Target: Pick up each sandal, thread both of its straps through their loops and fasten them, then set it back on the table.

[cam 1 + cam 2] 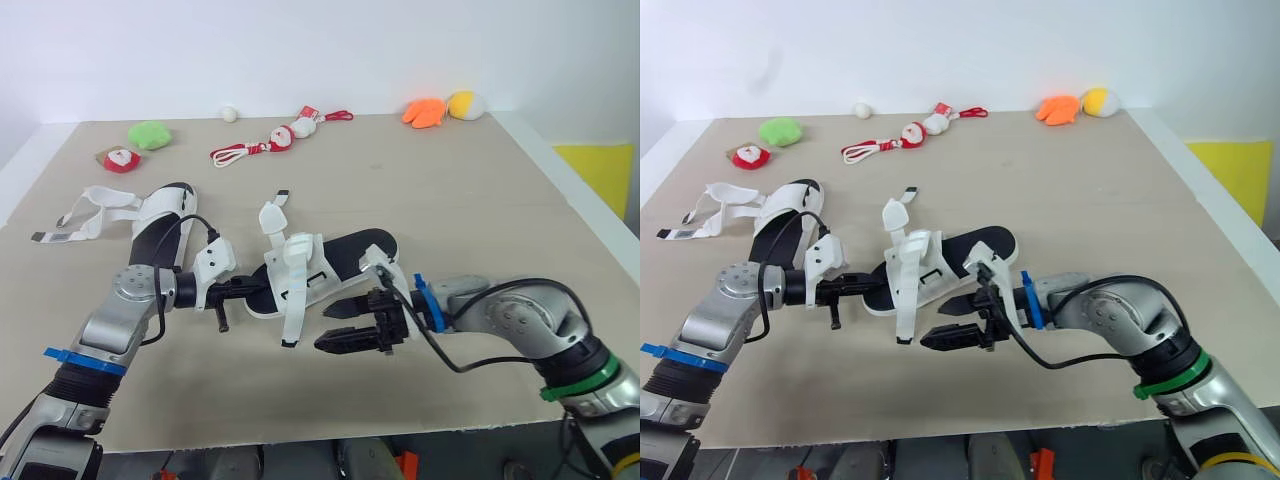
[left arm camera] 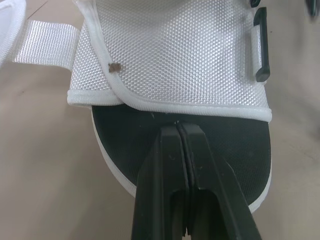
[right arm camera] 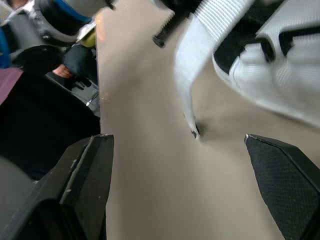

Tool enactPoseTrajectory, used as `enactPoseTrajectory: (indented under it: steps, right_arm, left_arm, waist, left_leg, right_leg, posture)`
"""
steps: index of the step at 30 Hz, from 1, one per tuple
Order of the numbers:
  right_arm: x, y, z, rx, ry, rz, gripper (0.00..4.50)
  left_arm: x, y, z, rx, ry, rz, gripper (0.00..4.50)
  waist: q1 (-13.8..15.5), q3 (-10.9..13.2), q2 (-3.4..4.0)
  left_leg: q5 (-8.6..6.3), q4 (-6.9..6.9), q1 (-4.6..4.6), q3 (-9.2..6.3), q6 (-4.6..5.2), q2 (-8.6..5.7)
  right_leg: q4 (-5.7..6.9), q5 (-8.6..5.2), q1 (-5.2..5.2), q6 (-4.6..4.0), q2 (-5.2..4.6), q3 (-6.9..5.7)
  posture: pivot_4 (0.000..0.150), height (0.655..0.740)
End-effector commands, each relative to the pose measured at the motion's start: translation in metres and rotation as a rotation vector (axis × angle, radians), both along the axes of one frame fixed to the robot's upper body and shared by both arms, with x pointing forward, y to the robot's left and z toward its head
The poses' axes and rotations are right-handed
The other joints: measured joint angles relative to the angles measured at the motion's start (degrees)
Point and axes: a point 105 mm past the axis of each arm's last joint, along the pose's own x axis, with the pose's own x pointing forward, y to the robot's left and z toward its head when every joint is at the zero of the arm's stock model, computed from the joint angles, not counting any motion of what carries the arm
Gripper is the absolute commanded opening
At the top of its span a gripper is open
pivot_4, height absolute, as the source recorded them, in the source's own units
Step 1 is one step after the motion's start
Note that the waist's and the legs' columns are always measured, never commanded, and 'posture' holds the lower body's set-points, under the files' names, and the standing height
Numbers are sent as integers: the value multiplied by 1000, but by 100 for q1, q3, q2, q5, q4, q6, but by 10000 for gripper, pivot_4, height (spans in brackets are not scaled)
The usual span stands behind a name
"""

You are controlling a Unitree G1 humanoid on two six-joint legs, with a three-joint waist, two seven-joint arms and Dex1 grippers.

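Left gripper (image 2: 178, 132) jaws clenched on the insole at the sandal (image 1: 335, 262) end, 9 o'clock. Right gripper (image 1: 335, 327) jaws released, 6 o'clock, near the loose strap (image 1: 293, 318). Sandal mid-table (image 1: 450, 200). Probably light; webbing floppy, so pinch the strap tip.

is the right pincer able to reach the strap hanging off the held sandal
Likely yes: the right pincer is open with the strap just ahead of it, nothing between, while the left pincer grips the sandal from the other side.
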Motion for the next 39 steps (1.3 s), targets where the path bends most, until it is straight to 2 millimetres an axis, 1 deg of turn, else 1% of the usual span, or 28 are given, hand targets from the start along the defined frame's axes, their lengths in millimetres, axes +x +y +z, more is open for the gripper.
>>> enactPoseTrajectory:
  steps: [1,2,5,9,12,13,14,15,16,17,18,19,20,21,23,24,27,29,31,34,37,39]
  right_arm:
    - [6,11,4,28,-6,-36,44923]
    - [7,14,4,34,-2,-40,44923]
    - [10,28,14,92,2,-41,44923]
    - [10,35,17,103,-2,-26,44923]
    - [10,37,16,98,-1,-18,37380]
    - [10,37,17,100,0,-14,31754]
    - [11,37,19,103,-1,-9,29538]
    - [10,37,21,106,-3,-2,23381]
    - [10,37,22,108,-6,5,21041]
    - [10,37,23,109,-8,11,14550]
    - [10,36,25,109,-12,20,14550]
    - [9,35,27,108,-15,32,5011]
    - [8,34,30,106,-16,54,3728]
    - [8,32,34,101,-20,73,1055]
    - [15,28,45,90,-20,93,1055]
    - [21,25,53,87,-10,98,1055]
    - [34,22,71,86,27,103,1055]
    - [50,24,91,108,35,83,1055]
    - [62,26,104,117,43,67,1055]
    - [78,31,108,100,52,35,1055]
    - [93,33,101,70,51,-3,1055]
    - [99,33,95,43,53,-13,1055]
  left_arm:
    - [-5,7,-25,61,87,14,0]
    - [-5,7,-25,61,87,14,0]
    - [-5,7,-24,61,83,14,0]
    - [-4,8,-24,61,81,17,0]
    - [-5,8,-25,60,81,17,0]
    - [-5,8,-25,60,81,17,0]
    - [-5,8,-25,59,81,17,0]
    - [-5,8,-26,59,81,18,0]
    - [-5,8,-26,57,81,19,0]
    - [-5,8,-26,57,81,20,0]
    - [-5,8,-26,56,81,20,0]
    - [-5,8,-26,56,81,21,0]
    - [-5,7,-26,55,81,21,0]
    - [-5,7,-26,54,81,20,0]
    - [-6,5,-26,52,81,18,0]
    - [-6,5,-26,52,81,18,0]
    - [-5,5,-26,50,80,19,0]
    - [-6,4,-26,46,79,21,0]
    - [-7,3,-26,44,79,23,0]
    - [-7,3,-27,41,80,25,0]
    - [-7,2,-27,38,78,27,0]
    - [-7,1,-26,37,76,29,0]
  waist:
    - [0,-1,-2]
    - [0,-1,-2]
    - [-2,-2,-2]
    - [-1,-2,-2]
    - [-2,-3,-3]
    - [-2,-3,-3]
    - [-2,-3,-3]
    - [-2,-3,-3]
    - [-3,-3,-3]
    - [-3,-3,-3]
    - [-3,-3,-3]
    - [-2,-3,-3]
    - [-2,-3,-3]
    - [-3,-3,-3]
    - [-5,-1,-1]
    - [-8,-1,-1]
    - [-8,-2,0]
    - [-8,-1,1]
    - [-5,-1,3]
    - [-5,-2,3]
    - [-4,-1,4]
    - [0,-1,5]
  left_leg:
    - [0,0,1,0,0,2]
    - [0,0,-1,-1,0,2]
    - [0,2,-1,-1,0,4]
    - [0,2,-1,-3,0,5]
    - [0,2,-2,-3,0,5]
    - [0,2,-3,-3,0,5]
    - [-1,2,-3,-3,1,6]
    - [-1,2,-3,-4,1,7]
    - [-1,2,-3,-4,1,8]
    - [-1,2,-3,-4,1,8]
    - [-1,2,-3,-4,1,8]
    - [-1,2,-2,-4,1,8]
    - [-1,2,-2,-4,1,8]
    - [-1,2,-3,-4,1,8]
    - [-1,2,-3,-4,1,8]
    - [-1,3,-4,-3,1,7]
    - [0,5,-2,-3,1,8]
    - [-1,3,-2,-5,2,12]
    - [-1,3,-9,-4,3,11]
    - [-5,2,-16,-4,9,11]
    - [-11,1,-21,-4,18,9]
    - [-11,1,-26,-4,18,9]
  right_leg:
    - [0,1,1,2,3,0]
    - [0,2,0,3,4,0]
    - [0,3,0,4,6,0]
    - [0,4,0,6,8,0]
    - [-1,3,0,5,8,0]
    - [-1,3,-1,5,8,1]
    - [-1,3,-1,5,9,0]
    - [-1,3,-1,5,10,0]
    - [-1,3,-1,6,11,0]
    - [-1,3,-2,5,11,0]
    - [-1,3,-2,6,11,0]
    - [-1,3,-2,6,11,0]
    - [-1,3,-1,6,11,0]
    - [-1,3,-2,5,11,0]
    - [-1,3,-2,5,11,0]
    - [-1,4,-4,6,11,1]
    - [-1,5,-3,7,13,1]
    - [-1,4,-3,5,17,0]
    - [-1,4,-8,5,16,1]
    - [-1,7,-13,12,17,1]
    - [-1,7,-18,19,17,1]
    - [0,8,-23,19,17,0]
  posture:
    - [1500,7400]
    - [1500,7400]
    - [1500,7400]
    - [1500,7400]
    - [1500,7400]
    - [1500,7400]
    - [1500,7400]
    - [1500,7400]
    - [1500,7400]
    - [1500,7400]
    - [1500,7400]
    - [1500,7400]
    - [1500,7400]
    - [1500,7400]
    - [1500,7400]
    - [1500,7400]
    - [1500,7400]
    - [1500,7400]
    - [1500,7400]
    - [1500,7400]
    - [1500,7400]
    - [1500,7400]
